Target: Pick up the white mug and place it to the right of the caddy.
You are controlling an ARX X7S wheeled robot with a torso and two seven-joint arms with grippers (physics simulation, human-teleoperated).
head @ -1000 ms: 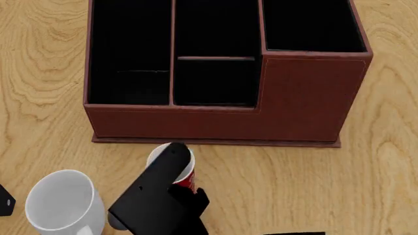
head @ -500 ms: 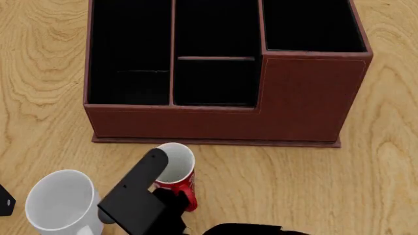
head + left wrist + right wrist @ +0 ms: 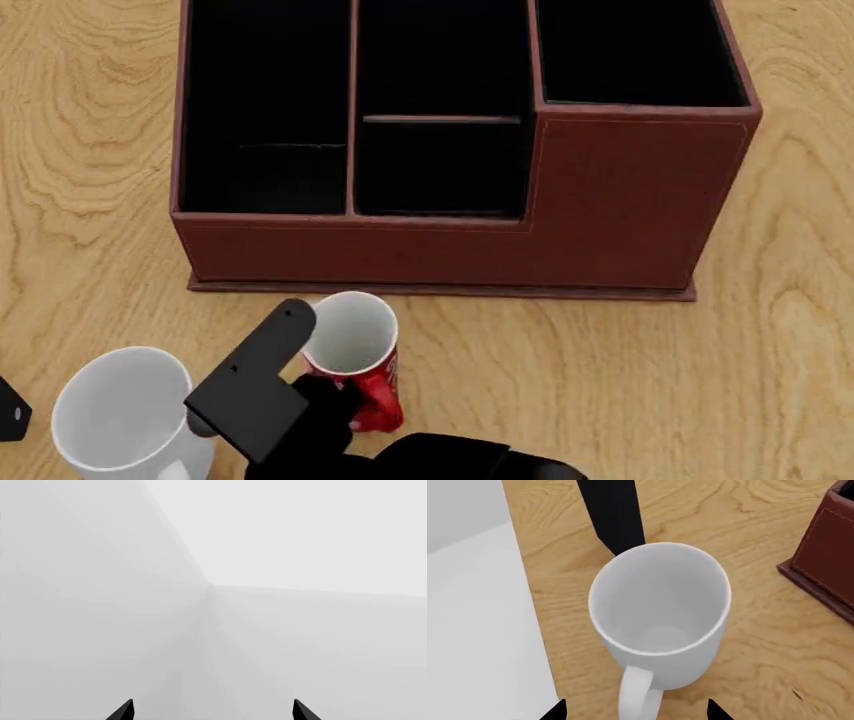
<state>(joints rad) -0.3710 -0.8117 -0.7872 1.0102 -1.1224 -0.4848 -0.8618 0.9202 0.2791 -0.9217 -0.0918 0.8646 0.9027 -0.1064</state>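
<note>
Near table front edge: white mug (image 3: 660, 635) upright, right fingers (image 3: 560, 711) spread, empty; left fingers (image 3: 123, 711) parted.

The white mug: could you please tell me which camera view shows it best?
The right wrist view: the white mug fills it, with open mouth, empty inside and loop handle all clear. The head view catches the mug only at its lower left corner, partly cut off. The left wrist view shows only blank pale walls.

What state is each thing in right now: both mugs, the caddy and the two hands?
Glossy white mug: upright, empty, on the table, ungrasped.
Slimmer red patterned mug: upright, empty.
Reddish-brown leather-look caddy: upright, visible compartments empty.
Right hand: open, above the white mug's handle.
Left hand: open, holding nothing.
</note>
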